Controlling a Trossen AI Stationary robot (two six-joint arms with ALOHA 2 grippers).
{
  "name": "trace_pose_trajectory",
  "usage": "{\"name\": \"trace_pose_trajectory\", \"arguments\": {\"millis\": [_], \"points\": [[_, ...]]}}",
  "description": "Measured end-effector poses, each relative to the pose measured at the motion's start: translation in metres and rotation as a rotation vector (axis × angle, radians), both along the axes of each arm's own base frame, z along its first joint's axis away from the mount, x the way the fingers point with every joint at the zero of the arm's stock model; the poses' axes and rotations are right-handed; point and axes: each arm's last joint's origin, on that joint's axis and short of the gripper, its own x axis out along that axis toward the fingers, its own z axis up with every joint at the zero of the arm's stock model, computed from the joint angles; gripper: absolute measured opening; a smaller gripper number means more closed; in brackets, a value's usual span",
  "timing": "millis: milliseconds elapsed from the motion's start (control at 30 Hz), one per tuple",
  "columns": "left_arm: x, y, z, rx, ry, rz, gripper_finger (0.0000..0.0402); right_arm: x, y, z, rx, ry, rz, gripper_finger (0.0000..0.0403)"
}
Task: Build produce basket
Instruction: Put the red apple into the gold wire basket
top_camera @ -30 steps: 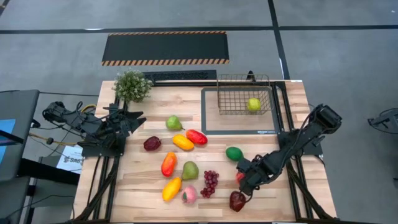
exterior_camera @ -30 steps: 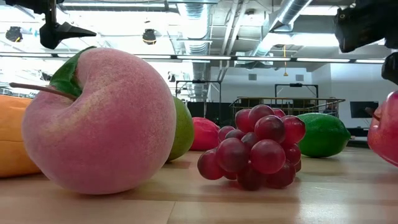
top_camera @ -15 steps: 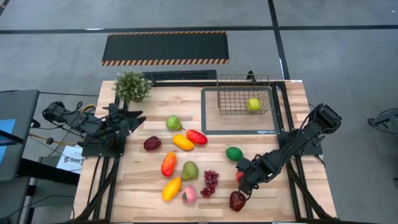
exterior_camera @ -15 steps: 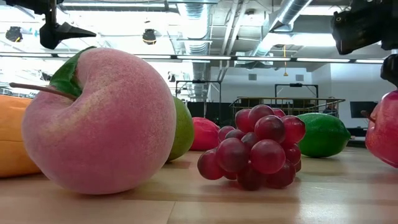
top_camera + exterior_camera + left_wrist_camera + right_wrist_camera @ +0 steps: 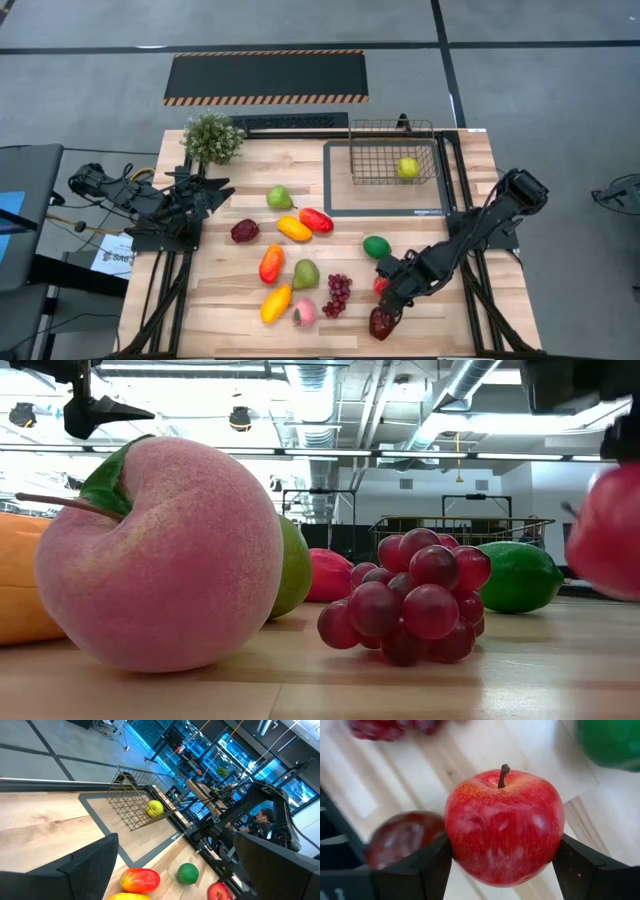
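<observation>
My right gripper (image 5: 384, 288) is low over the table's near right part, shut on a red apple (image 5: 504, 825), which also shows in the low view (image 5: 606, 545). The wire basket (image 5: 391, 152) stands on the grey-framed mat at the far right and holds a yellow-green fruit (image 5: 407, 168). The other produce lies on the wood: a lime (image 5: 376, 246), grapes (image 5: 340, 292), a peach (image 5: 304, 313), a dark red piece (image 5: 381, 323) and several more. My left gripper (image 5: 215, 190) waits open at the table's left edge. My right gripper pinches the apple's two opposite sides (image 5: 454, 837) between its two fingers (image 5: 422, 865). The fingers slant down from the table's right side. The apple sits upright with its stem (image 5: 503, 775) up. In the low view it hangs just clear of the table.
The dark red piece (image 5: 402, 837) lies right beside the held apple, toward the near edge. The lime (image 5: 610, 740) lies just beyond it, toward the basket. A leafy potted plant (image 5: 212, 137) stands at the far left corner. Bare wood lies between the lime and the mat (image 5: 385, 205).
My right gripper has risen a little with the red apple and gone slightly toward the table's left. The apple, which rested on the table, is now lifted just clear of it and stays upright.
</observation>
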Motion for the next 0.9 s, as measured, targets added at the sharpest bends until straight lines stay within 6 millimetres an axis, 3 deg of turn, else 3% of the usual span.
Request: {"name": "trace_pose_trajectory", "arguments": {"millis": [167,333,633,900], "points": [[0.000,0.000,0.000,-0.005,-0.002,0.000,0.0385,0.002,-0.012,0.038,0.017,-0.049,0.004,0.0293],[0.000,0.000,0.000,-0.005,-0.001,0.000,0.0385,-0.006,-0.049,0.076,-0.032,-0.084,-0.065,0.0295],[0.000,0.000,0.000,-0.006,-0.001,0.000,0.0385,-0.029,-0.156,0.125,-0.151,-0.202,-0.337,0.0296],[0.000,0.000,0.000,-0.006,-0.001,0.001,0.0385,-0.047,-0.253,0.127,-0.295,-0.145,-0.562,0.0297]]}}
